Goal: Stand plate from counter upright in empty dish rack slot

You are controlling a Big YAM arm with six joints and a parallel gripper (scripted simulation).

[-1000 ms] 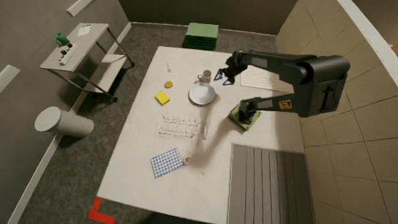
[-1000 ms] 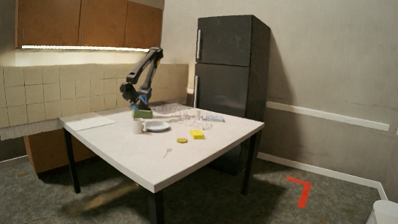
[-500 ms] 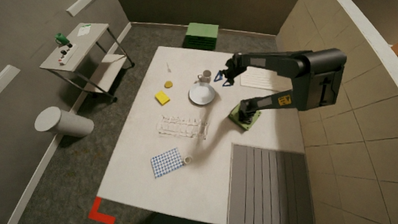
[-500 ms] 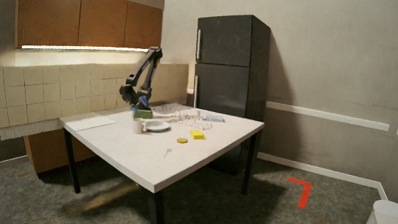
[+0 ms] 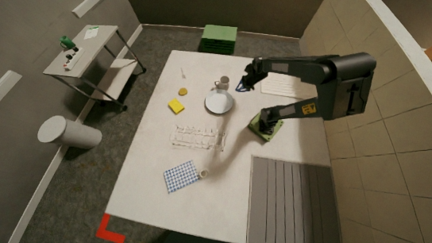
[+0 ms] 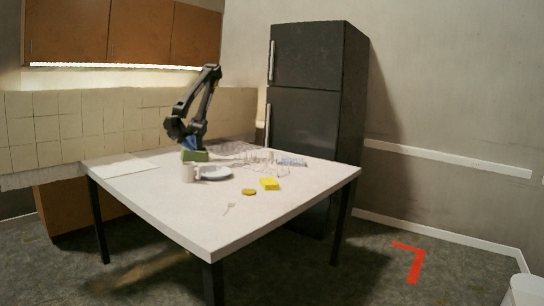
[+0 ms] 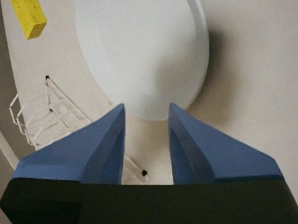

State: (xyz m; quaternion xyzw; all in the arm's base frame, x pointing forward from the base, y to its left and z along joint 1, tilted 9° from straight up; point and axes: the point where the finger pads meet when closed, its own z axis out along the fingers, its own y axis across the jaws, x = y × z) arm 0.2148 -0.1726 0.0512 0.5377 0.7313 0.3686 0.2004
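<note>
A white plate (image 5: pixel 219 101) (image 6: pixel 215 172) (image 7: pixel 143 36) lies flat on the white counter (image 5: pixel 159 131), next to a grey mug (image 5: pixel 223 82) (image 6: pixel 188 171). The clear wire dish rack (image 5: pixel 197 137) (image 6: pixel 260 160) (image 7: pixel 27 116) stands in front of the plate with its slots empty. My gripper (image 5: pixel 241 87) (image 6: pixel 189 144) (image 7: pixel 147 112) hangs above the counter at the plate's edge nearest the arm's base. Its blue fingers stand a narrow gap apart with nothing between them. In the wrist view the plate's near rim shows just beyond the fingertips.
A yellow sponge (image 5: pixel 175 106) (image 6: pixel 269 183) (image 7: pixel 28 6), a yellow disc (image 5: pixel 183 91) and a fork (image 5: pixel 183 73) lie left of the plate. A checkered cloth (image 5: pixel 180 175) and a small cup (image 5: pixel 203 173) lie past the rack. A white mat (image 5: pixel 279 85) and the arm's green base (image 5: pixel 265 129) are to the right.
</note>
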